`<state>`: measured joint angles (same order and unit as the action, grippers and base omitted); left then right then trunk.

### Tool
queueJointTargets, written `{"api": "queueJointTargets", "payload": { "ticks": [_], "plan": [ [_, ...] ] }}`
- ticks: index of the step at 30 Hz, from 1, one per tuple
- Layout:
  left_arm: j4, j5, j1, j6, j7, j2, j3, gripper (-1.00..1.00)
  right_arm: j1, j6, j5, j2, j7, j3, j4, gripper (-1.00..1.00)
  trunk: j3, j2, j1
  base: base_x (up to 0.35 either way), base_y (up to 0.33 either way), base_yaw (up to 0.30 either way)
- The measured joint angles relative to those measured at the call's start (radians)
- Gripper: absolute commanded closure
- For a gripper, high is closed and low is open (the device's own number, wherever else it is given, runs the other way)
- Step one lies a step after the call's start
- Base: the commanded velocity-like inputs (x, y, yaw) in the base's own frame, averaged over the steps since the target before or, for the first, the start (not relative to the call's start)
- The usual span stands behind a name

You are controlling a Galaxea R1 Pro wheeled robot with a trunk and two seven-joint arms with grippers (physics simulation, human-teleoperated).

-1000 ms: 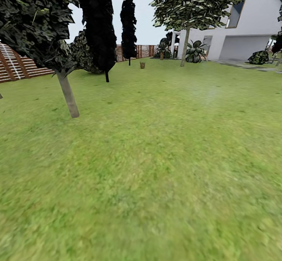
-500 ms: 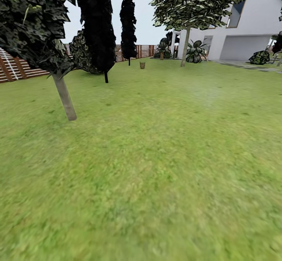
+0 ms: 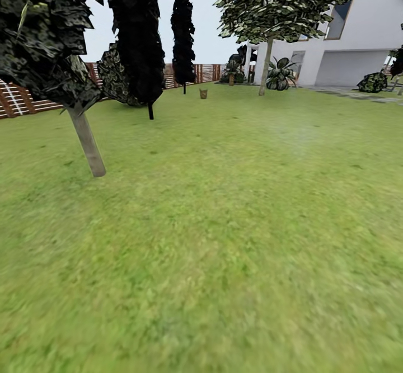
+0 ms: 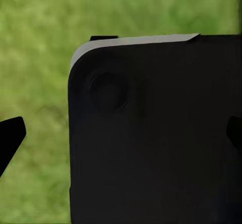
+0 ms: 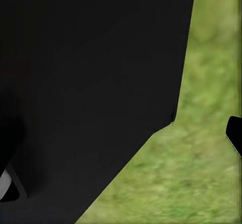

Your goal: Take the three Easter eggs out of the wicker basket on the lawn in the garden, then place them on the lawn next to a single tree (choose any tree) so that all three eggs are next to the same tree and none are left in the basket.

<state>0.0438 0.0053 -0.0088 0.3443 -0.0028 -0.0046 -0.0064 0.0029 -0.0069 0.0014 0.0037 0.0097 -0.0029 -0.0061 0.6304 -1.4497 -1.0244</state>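
The lawn [image 3: 224,222] spreads wide and green ahead of me in the head view. A tree [image 3: 87,141] with a pale bare trunk leans at the near left, and another tree [image 3: 265,65] stands far off by the white house. A small tan-brown thing [image 3: 203,93] sits far away on the grass; it could be the wicker basket but is too small to tell. The Easter eggs are out of view. My left gripper [image 4: 121,136] hangs open over grass, its fingertips [image 4: 10,138] at the picture's edges. One of the right gripper's fingertips [image 5: 235,133] shows at the edge.
Two black conifers [image 3: 140,37] rise at the back left before a brown slatted fence [image 3: 22,102]. A white house [image 3: 347,43] with shrubs [image 3: 280,74] and paving [image 3: 358,94] closes the back right. Dark robot bodywork [image 4: 151,133] blocks much of both wrist views.
The whole head view has shifted: the near left tree slid left and lower in the picture while far things barely moved, so the camera has moved forward.
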Motion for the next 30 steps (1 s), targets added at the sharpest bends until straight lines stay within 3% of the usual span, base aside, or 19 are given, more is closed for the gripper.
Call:
{"api": "queueJointTargets", "payload": {
  "ticks": [30],
  "plan": [
    [0.0, 0.0, 0.0, 0.011, 0.0, 0.0, 0.0, -1.0, 0.0, 0.0, 0.0, 0.0, 0.0, 0.0, -0.001, -1.0, 0.0, 0.0, 0.0, 0.339, 0.0, 0.0]
  ]
}}
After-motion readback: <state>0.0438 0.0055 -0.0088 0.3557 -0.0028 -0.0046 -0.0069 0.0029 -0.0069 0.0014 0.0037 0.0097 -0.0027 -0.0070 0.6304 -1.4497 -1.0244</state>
